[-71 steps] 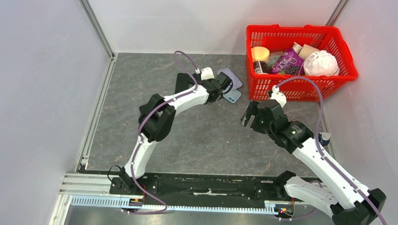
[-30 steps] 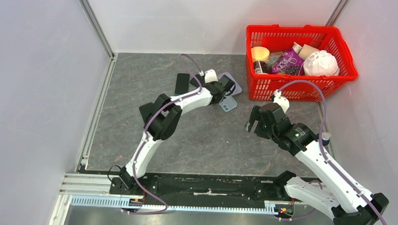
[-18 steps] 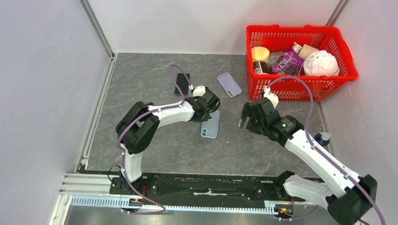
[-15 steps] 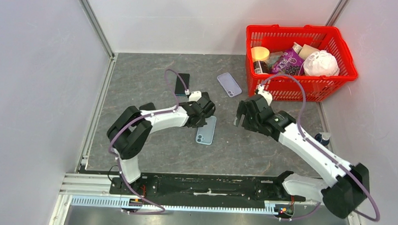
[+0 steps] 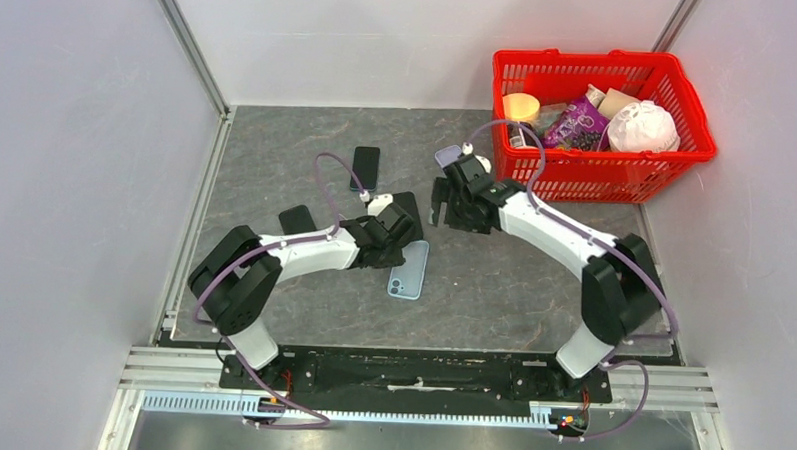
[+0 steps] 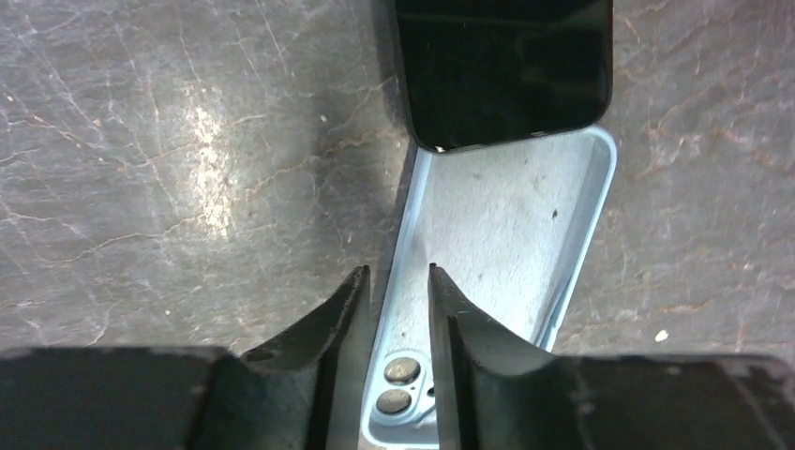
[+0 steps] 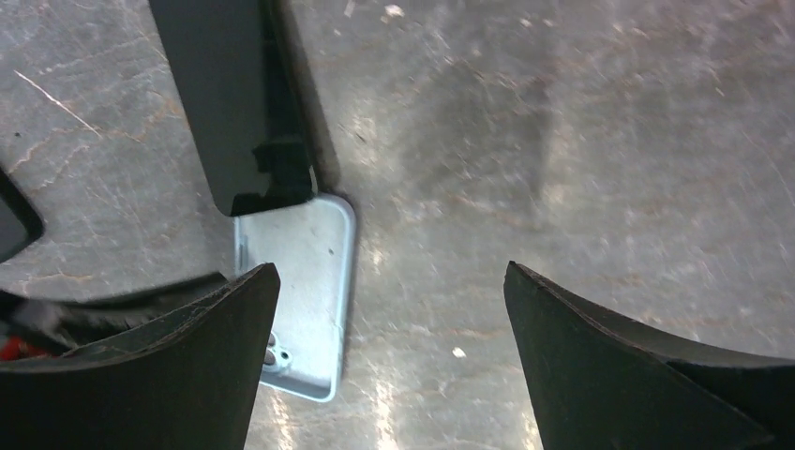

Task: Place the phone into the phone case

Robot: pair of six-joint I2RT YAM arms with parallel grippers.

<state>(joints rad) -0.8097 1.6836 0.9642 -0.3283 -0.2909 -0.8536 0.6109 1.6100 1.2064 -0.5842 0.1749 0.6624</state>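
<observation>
Grey tabletop (image 5: 277, 151), placing case (image 6: 506, 253): L fingers (image 6: 342, 319) barely apart astride its wall, grip unclear. R fingers (image 7: 187, 328) empty, wide; phone (image 6: 506, 66) next.

Red basket (image 5: 616, 180) at far-right corner w/ purple pouch (image 5: 575, 121), white bundle (image 5: 643, 126) inside. Yellow-lid jar (image 5: 522, 107) at its left end.

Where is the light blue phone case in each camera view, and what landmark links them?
Top view: phone case near the centre, slightly below.
Left wrist: centre right, running to the bottom edge.
Right wrist: lower left.
Shared landmark: the black phone at one end.
</observation>
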